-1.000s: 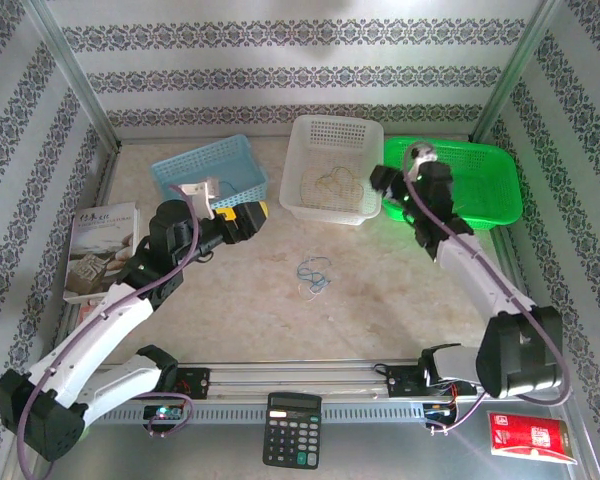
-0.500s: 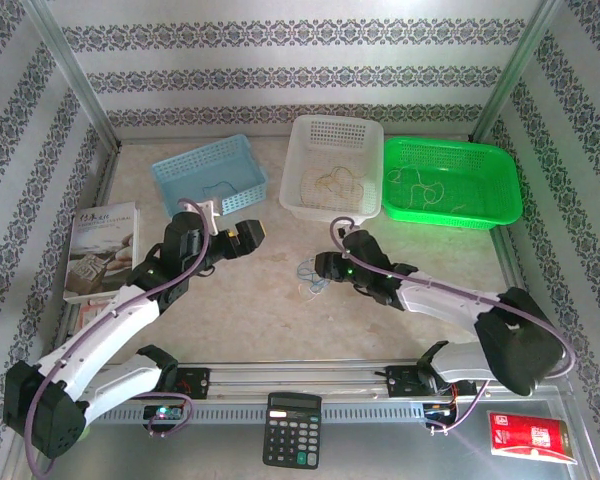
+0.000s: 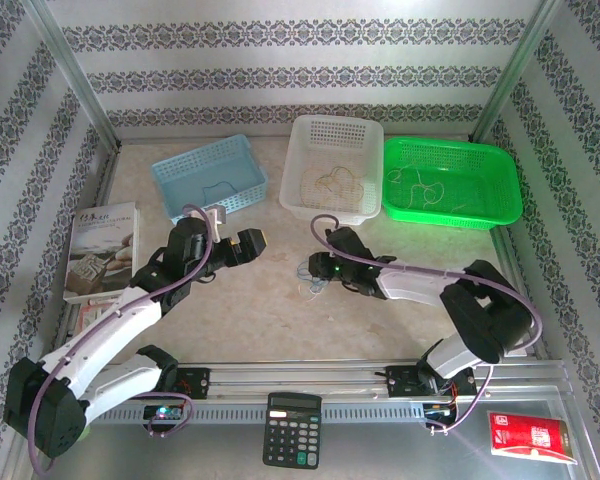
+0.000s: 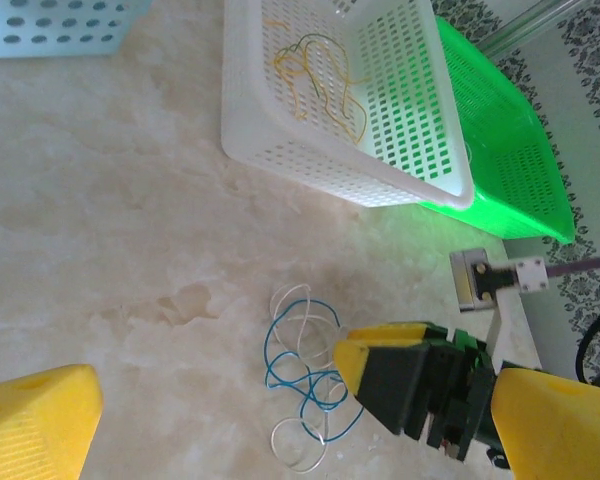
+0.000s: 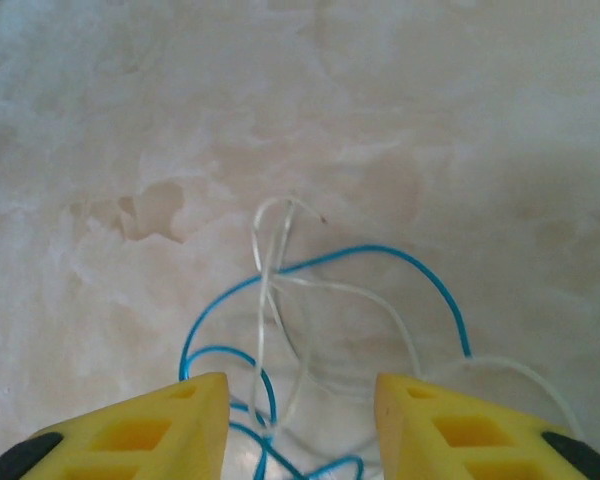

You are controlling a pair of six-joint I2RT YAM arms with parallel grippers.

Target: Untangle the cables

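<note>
The right arm's fingers (image 5: 150, 425), partly open, straddle the tangle of blue and white cables (image 5: 277, 280) lying on the bench (image 3: 260, 310), apparently lining up to pinch one strand. The left arm's fingers (image 4: 30, 425) hover nearby, spread wide and empty.

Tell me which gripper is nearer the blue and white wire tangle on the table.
Right. The right gripper is down at the tangle, fingers either side of it. The left gripper hangs off to its left in the top view, jaws wide open.
</note>
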